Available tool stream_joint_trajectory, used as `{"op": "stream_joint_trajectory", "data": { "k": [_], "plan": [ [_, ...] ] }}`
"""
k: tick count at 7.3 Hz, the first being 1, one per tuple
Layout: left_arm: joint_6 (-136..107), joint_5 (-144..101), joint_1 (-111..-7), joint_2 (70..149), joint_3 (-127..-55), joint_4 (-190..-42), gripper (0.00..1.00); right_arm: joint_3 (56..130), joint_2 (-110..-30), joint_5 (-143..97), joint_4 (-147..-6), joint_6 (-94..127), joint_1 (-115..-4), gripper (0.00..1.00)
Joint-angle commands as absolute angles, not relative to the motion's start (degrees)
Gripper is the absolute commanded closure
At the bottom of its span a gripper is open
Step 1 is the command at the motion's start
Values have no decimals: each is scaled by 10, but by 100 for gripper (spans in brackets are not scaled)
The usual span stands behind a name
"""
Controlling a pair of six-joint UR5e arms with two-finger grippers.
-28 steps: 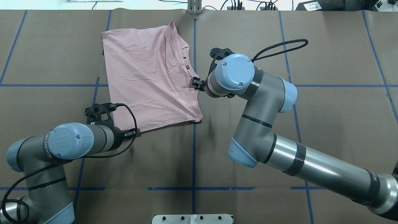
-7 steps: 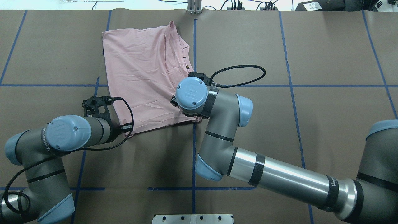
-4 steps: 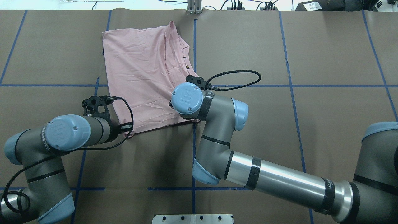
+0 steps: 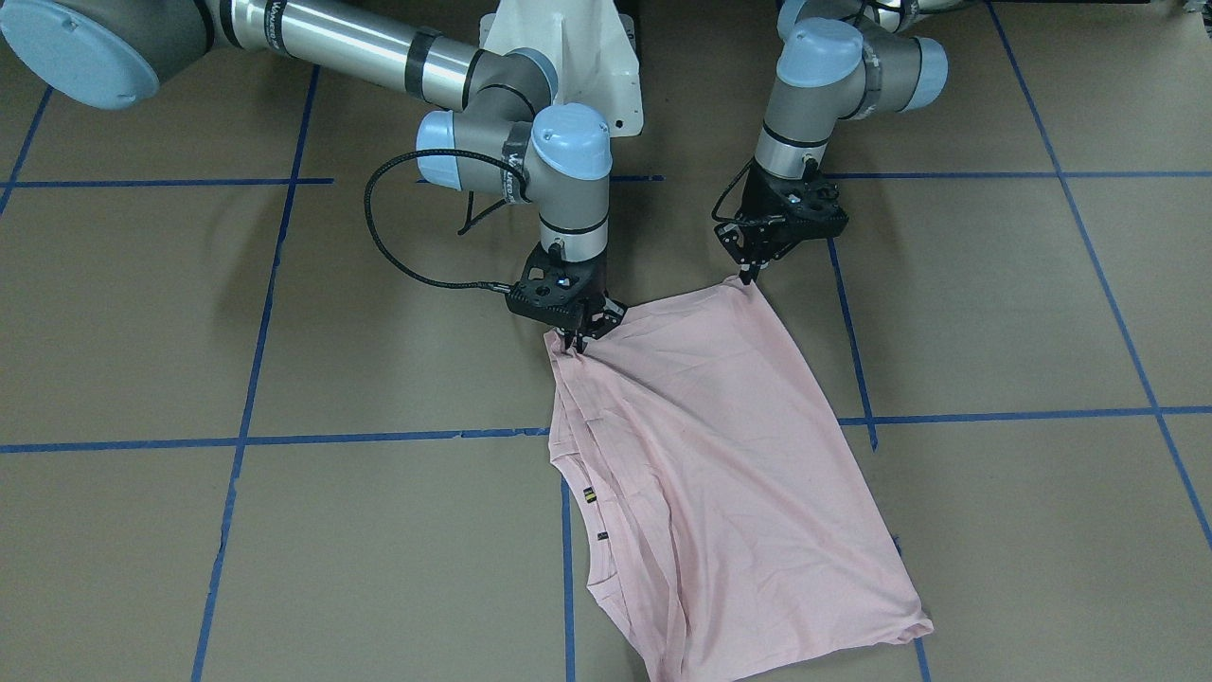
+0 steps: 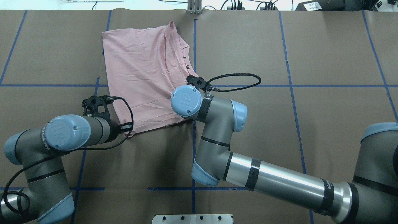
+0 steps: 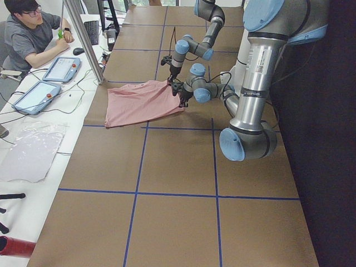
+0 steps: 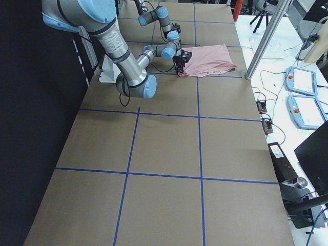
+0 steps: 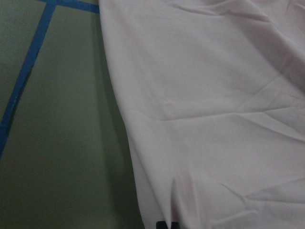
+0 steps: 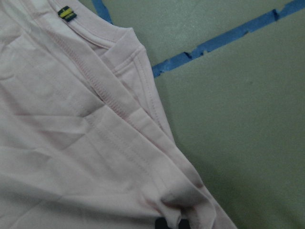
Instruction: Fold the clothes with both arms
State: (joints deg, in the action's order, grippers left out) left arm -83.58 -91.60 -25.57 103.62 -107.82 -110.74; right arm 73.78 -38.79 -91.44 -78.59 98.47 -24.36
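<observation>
On the table [image 4: 284,313], left hand [image 4: 755,275] and right hand [image 4: 578,343] each pinch a corner of one T-shirt [image 4: 739,455].

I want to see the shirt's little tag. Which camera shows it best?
The right wrist camera: the tag is close, with yellow and black stripes. Front and overhead cameras show only a tiny speck. Side cameras are too far; the left wrist camera misses it.

brown table [image 5: 326,124] crossed by blue tape lines [image 5: 339,86]; folded pink t-shirt [image 5: 140,77] lies on it
</observation>
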Motion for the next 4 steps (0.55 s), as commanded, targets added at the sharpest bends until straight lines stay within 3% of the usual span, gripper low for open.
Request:
{"op": "stream_joint_trajectory", "data": {
  "k": [1,4],
  "plan": [
    [-836,-918,-256,1036,-1085,-1107,100,736,-382,-911,-786,987,-243,100],
    [-836,-918,-256,1037,-1086,-1107,100,741,-381,-911,-785,986,-244,100]
  ]
}}
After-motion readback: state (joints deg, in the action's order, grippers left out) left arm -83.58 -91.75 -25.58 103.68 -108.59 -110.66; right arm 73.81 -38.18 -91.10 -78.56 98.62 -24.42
